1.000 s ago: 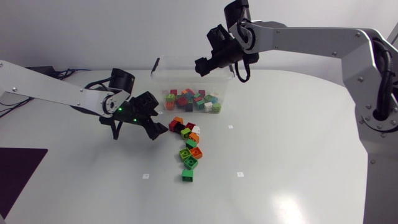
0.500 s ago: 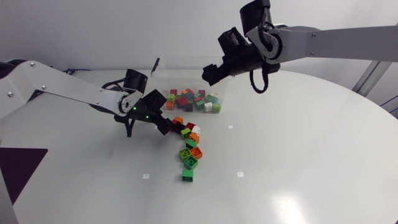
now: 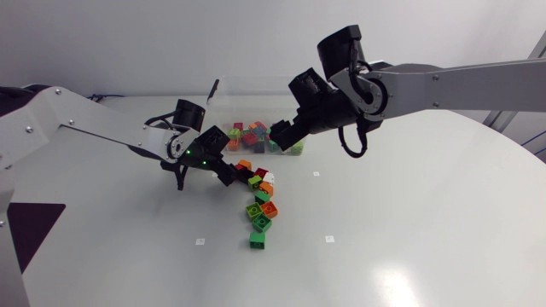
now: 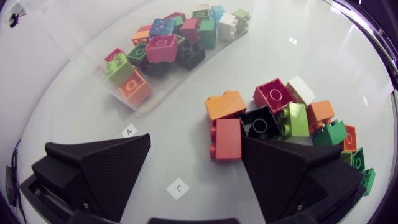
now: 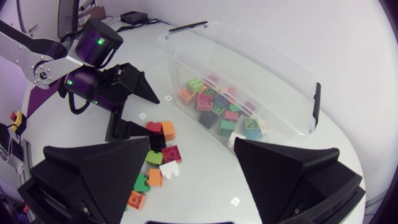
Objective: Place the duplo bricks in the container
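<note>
While the loose bricks (image 3: 258,200) lie where they did a second ago, both arms have closed in on them. Nearest, the left gripper (image 4: 196,155) has slid in from the side to the end of the pile closest to the container. Its fingers are spread and hold nothing, with a red brick (image 4: 228,138) against or just beside one of them. Farther back, the right gripper (image 3: 286,132) has moved from above the container (image 5: 273,68) to hang over its front edge, likewise spread and empty. I judge a pick of the red brick is close, and the whole pile has yet to go in.

The bricks are hard, glossy plastic blocks with round studs, in red, orange, green, black and white, on a smooth pale table (image 3: 384,239). Beyond them the container is a long tub of thin clear plastic with rounded corners and dark clips at its ends. It already holds a layer of bricks.
</note>
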